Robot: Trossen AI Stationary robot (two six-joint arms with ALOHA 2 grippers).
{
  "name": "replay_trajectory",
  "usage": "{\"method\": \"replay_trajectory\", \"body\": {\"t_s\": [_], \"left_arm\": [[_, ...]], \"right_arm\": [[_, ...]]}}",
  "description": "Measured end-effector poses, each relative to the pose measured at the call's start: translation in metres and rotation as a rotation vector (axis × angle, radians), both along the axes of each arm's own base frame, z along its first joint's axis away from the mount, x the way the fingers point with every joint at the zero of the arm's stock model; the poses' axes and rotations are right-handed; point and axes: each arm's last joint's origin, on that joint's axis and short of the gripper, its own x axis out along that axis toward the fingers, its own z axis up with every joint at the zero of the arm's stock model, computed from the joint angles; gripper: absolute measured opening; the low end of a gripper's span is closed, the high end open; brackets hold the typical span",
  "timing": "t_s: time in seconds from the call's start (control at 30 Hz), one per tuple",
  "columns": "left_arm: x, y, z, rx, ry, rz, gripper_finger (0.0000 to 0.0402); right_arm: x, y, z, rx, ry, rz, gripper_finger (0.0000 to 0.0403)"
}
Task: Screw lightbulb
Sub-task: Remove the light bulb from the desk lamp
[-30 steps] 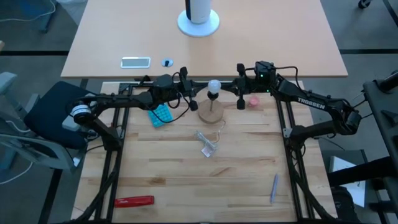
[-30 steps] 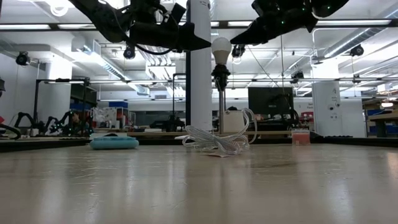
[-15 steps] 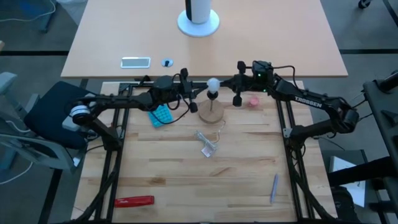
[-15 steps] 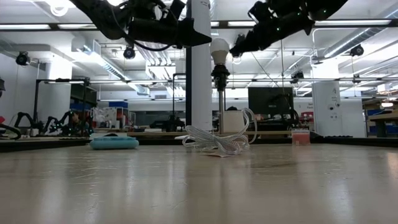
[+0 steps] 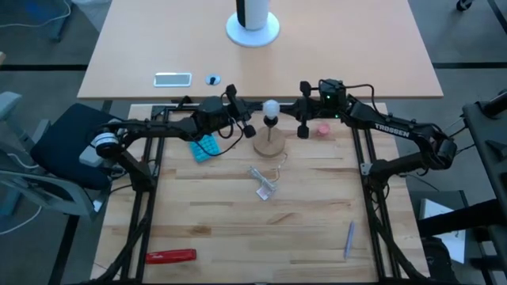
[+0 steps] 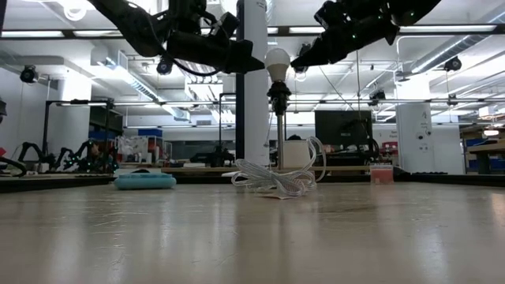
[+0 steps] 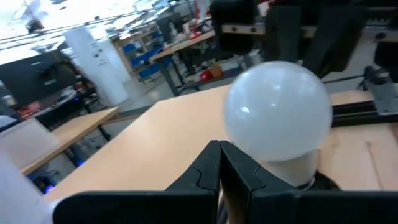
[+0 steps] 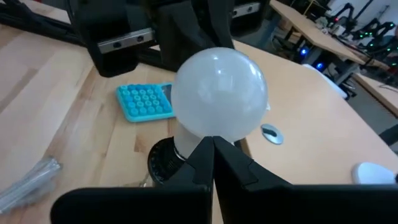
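The white globe lightbulb sits upright in a black socket on a thin post above the round wooden disc. My left gripper is shut, at bulb height on the bulb's left; its tips point at the bulb. My right gripper is shut on the bulb's right; its tips point at the bulb. In the low view a gap shows between the right tips and the bulb. My left gripper comes level from the table's left, its shut tips right at the bulb's left side. Whether they touch it I cannot tell. The bulb stands upright in its socket.
A teal studded block lies left of the disc and a small pink-red round thing right of it. A clear wrapper and a white cord lie in front of the disc. A red tool and a pen lie near the front.
My right gripper has gone a little toward the table's left, closer to the bulb, and its tips have tipped down. My left gripper's tips have tipped down toward the bulb's side. The bulb has shifted slightly to the left; its stand's base has stayed in place.
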Motion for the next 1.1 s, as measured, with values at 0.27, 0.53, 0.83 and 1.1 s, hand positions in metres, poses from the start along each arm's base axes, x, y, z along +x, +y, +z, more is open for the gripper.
{"method": "replay_trajectory", "body": {"t_s": [0.27, 0.53, 0.83, 1.1], "left_arm": [[0.003, -0.004, -0.001, 0.001, -0.008, -0.102, 0.0000], [0.006, -0.011, 0.000, -0.001, -0.013, -0.171, 0.0000], [0.005, -0.012, 0.000, -0.008, -0.006, -0.148, 0.0000], [0.001, -0.010, 0.001, -0.018, 0.021, -0.056, 0.0000]], "right_arm": [[0.006, -0.004, -0.004, 0.018, -0.013, 0.002, 0.0000], [0.006, -0.008, -0.002, -0.005, -0.026, -0.090, 0.0000], [0.006, -0.008, -0.002, -0.007, -0.026, -0.095, 0.0000], [-0.002, -0.006, -0.003, -0.029, 0.039, -0.159, 0.0000]]}}
